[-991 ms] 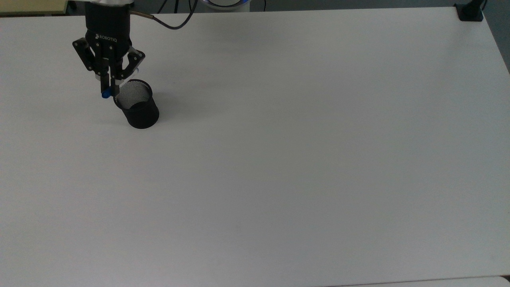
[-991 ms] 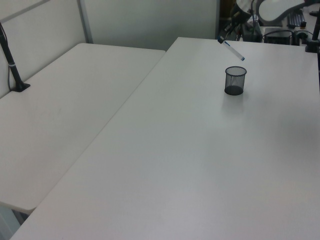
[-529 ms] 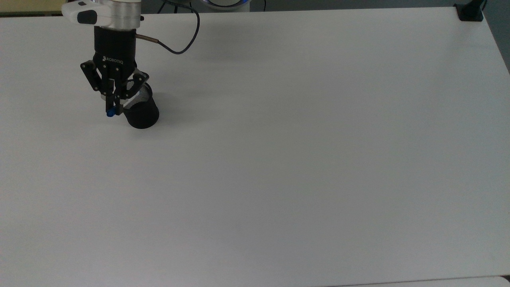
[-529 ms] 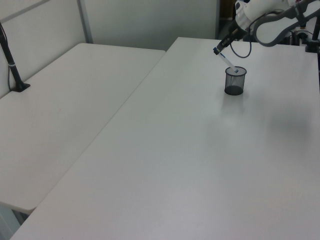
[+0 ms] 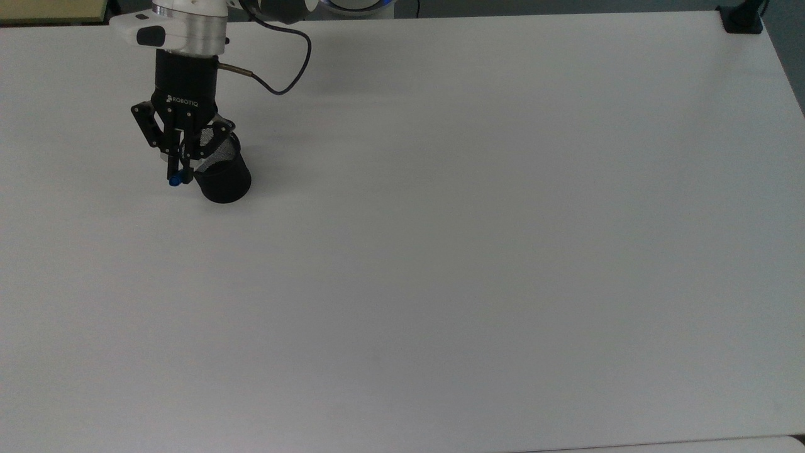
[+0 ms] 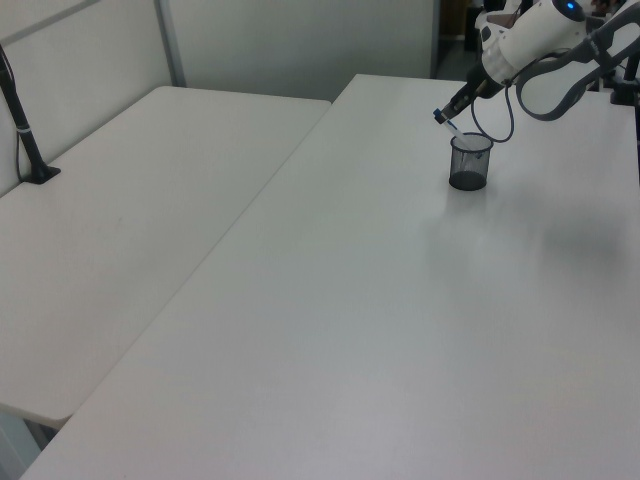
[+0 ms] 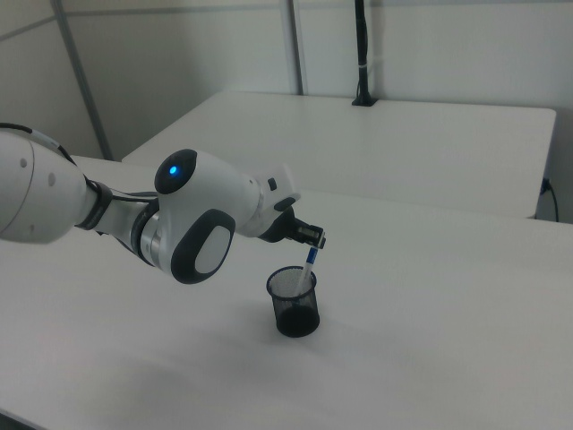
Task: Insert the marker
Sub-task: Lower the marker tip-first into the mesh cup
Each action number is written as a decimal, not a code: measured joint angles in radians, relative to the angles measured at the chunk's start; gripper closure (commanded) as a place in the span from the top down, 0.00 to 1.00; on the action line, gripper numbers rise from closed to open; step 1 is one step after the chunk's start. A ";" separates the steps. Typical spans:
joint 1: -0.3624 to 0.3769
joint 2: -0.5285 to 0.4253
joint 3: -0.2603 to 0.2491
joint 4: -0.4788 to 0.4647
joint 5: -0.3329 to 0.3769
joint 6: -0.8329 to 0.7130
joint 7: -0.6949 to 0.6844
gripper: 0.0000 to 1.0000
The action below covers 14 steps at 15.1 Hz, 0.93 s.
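Lowered pincer (image 5: 178,171) clamping marker (image 7: 308,266), tip inside mesh cup (image 7: 295,303)

A black mesh cup (image 5: 221,173) stands upright on the white counter (image 5: 478,239), near the upper left of the top view. In the left view a second white counter (image 6: 130,220) adjoins it at the frame's left, with a black post (image 6: 25,125) clamped at its far edge.
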 measured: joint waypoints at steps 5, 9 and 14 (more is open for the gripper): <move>-0.022 -0.035 0.000 0.001 0.003 0.000 0.006 0.68; -0.018 -0.044 0.005 0.001 0.007 0.000 0.071 0.77; -0.013 -0.044 0.009 0.001 0.007 0.000 0.095 1.00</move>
